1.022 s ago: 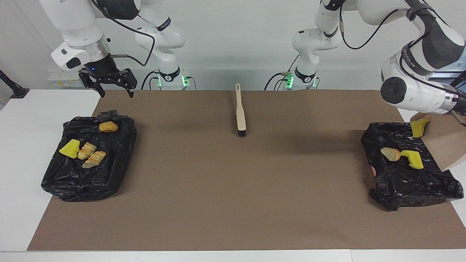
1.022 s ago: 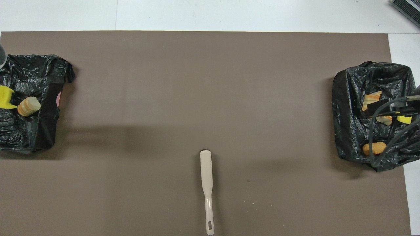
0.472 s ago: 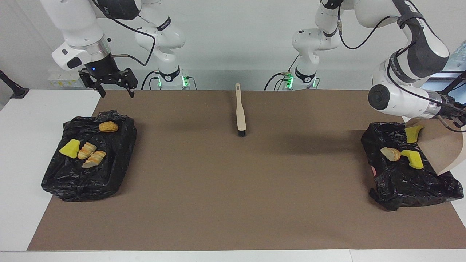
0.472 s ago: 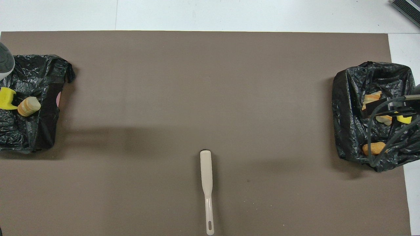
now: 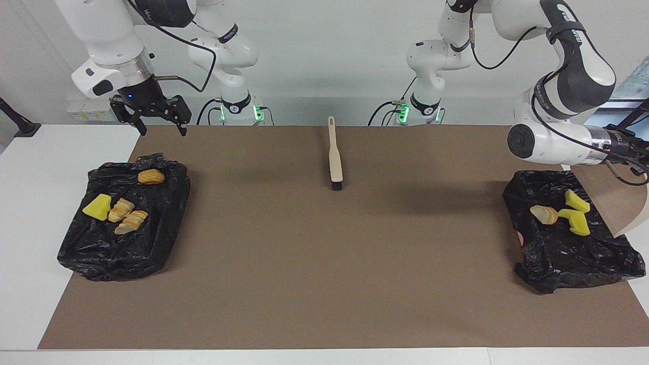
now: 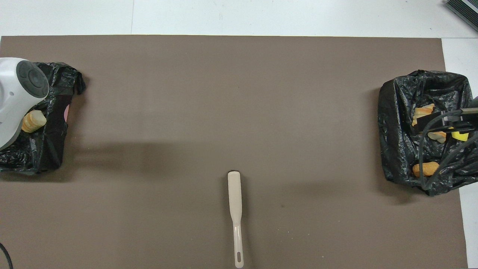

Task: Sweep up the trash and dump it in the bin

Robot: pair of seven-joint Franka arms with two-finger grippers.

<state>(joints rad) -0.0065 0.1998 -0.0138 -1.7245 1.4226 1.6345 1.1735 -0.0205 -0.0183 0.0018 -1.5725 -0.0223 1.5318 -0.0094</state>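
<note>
Your left pincer (image 5: pixel 640 152) sits at the edge of the facing view, pressed together on the beige dustpan (image 5: pixel 621 203), which tilts over the black bin bag (image 5: pixel 568 253) at the left arm's end of the counter (image 5: pixel 324 263). The left forearm runs roughly level, elbow high. Three scraps of trash (image 5: pixel 560 213) lie in that bag just below the dustpan's lip: one tan chunk and two yellow sponge pieces. Your right pincer (image 5: pixel 159 121) hangs spread, fingers pointing down, above the counter edge nearest the robots, over no scrap. Four scraps lie in the other bag (image 5: pixel 121 248). The brush (image 5: pixel 333 157) lies between the bags, its long axis running away from the robots, bristles farthest.
</note>
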